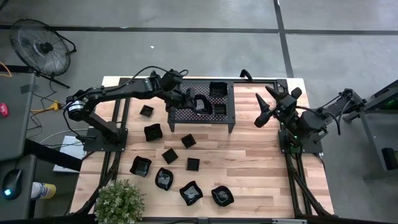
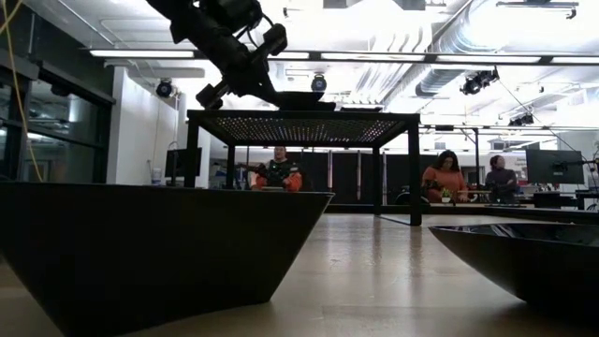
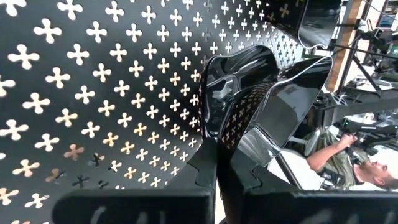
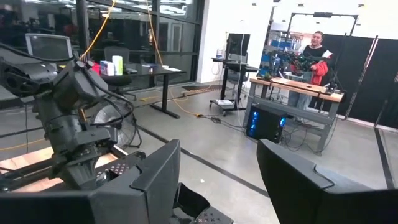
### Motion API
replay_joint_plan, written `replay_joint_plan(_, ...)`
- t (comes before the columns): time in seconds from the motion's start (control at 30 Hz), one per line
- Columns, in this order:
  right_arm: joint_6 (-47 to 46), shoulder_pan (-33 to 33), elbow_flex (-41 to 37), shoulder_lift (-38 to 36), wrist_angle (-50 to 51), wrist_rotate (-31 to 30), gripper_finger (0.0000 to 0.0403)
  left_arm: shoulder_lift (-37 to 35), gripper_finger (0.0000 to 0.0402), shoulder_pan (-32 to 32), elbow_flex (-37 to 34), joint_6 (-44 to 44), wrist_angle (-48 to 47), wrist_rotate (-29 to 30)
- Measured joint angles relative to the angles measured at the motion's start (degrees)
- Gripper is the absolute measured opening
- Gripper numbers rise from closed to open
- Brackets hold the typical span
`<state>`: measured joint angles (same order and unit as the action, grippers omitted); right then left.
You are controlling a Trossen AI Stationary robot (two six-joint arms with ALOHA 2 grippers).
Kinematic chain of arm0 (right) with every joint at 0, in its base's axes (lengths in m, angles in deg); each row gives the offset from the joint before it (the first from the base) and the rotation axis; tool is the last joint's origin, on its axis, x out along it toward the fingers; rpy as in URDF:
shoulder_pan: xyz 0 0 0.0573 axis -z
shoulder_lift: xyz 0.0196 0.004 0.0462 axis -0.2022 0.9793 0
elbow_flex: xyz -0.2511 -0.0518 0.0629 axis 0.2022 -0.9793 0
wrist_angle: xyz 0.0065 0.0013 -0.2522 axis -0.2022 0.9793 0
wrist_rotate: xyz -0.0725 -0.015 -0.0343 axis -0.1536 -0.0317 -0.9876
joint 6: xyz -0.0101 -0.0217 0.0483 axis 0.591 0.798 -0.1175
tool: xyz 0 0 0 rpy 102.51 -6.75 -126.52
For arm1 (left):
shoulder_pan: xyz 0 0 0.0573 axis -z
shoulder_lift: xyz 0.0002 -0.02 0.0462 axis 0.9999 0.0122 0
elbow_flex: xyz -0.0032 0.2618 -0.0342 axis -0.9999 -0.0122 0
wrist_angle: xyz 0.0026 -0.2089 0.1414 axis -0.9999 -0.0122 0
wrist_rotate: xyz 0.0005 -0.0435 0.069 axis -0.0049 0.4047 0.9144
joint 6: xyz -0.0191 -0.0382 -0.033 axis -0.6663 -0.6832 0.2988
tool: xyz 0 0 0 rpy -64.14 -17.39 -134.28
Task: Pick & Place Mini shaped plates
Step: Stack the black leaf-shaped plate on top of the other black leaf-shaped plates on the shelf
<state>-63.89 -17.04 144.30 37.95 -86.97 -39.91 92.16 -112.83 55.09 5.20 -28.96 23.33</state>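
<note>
Over the black perforated metal rack (image 1: 205,107), the left pincer (image 1: 198,104) is clenched on a small glossy black wavy-rimmed plate (image 3: 249,102) — held on the rack top. The right pincer (image 1: 264,107) hangs released beside the rack; other plates (image 1: 163,179) dot the wooden table (image 1: 249,168).

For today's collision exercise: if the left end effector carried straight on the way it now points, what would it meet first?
The left end effector, shut on a small plate, angles down at the perforated rack top. The plate's rim would likely touch that rack first, though the gap is unclear.
</note>
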Motion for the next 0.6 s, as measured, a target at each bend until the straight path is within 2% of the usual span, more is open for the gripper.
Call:
replay_joint_plan(0.27, 0.0, 0.0, 0.0, 0.0, 0.4, 0.1, 0.0209, 0.0, 0.0008, 0.0, 0.0, -0.2, 0.0, 0.1)
replay_joint_plan(0.6, 0.0, -0.3, 0.0, 0.0, 1.3, 0.1, 0.0209, 0.0, 0.0084, 0.0, 0.0, -0.3, 2.4, 0.0)
